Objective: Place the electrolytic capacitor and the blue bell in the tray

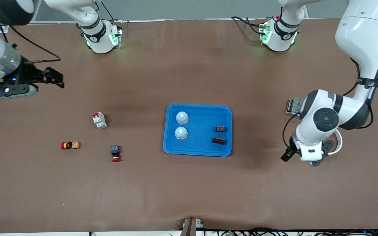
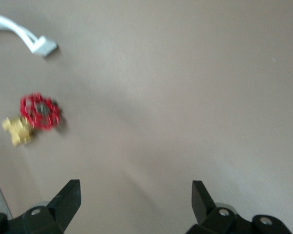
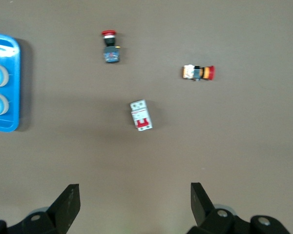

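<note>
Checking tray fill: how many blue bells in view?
2, both in the tray, at its end toward the right arm: one bell, the other bell beside it, nearer the front camera. None visible elsewhere.

Two blue bells [image 1: 181, 125] in tray [image 1: 198, 150]

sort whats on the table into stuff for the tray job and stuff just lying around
Part of the job:
- blue tray
- two blue bells in the tray
- two small dark components in the tray; whether they are capacitors cannot be told

Just lying about:
- white circuit breaker
- red-capped push button
- small orange and red part
- red-handled brass valve
- white cable
</note>
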You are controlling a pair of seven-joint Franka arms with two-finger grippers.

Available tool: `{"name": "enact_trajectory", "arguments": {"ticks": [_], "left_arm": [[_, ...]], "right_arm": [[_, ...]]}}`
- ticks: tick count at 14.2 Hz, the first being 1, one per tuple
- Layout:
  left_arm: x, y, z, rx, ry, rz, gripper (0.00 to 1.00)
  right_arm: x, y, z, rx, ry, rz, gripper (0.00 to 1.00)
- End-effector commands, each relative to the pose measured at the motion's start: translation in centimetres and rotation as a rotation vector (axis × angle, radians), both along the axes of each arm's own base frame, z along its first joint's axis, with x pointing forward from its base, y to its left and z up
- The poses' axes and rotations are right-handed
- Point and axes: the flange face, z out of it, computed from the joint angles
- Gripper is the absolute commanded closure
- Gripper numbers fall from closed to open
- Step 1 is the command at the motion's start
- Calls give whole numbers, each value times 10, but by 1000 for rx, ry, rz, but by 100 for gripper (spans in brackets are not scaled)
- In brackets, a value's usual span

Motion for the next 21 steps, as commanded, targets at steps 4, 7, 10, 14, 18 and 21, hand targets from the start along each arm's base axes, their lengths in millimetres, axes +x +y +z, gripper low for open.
{"name": "enact_trajectory", "arguments": {"ticks": [4, 7, 10, 14, 18, 21], "left_arm": [[32, 41, 7, -10, -43, -54, 0], [33, 48, 5, -19, -39, -42, 0], [33, 49, 4, -16, -35, -57, 0], [35, 23, 25, -12, -53, -75, 0], [22, 19, 74, -19, 4, -232, 0], [5, 19, 107, 3, 97, -348, 0]], "right_arm": [[-3, -45, 11, -15, -36, -68, 0], [-1, -47, 11, -16, -39, -78, 0], [1, -47, 21, -19, -57, -80, 0], [6, -48, 28, -19, -66, -83, 0], [11, -51, 27, -19, -65, -85, 0], [13, -46, 23, -18, -59, -80, 0]]}}
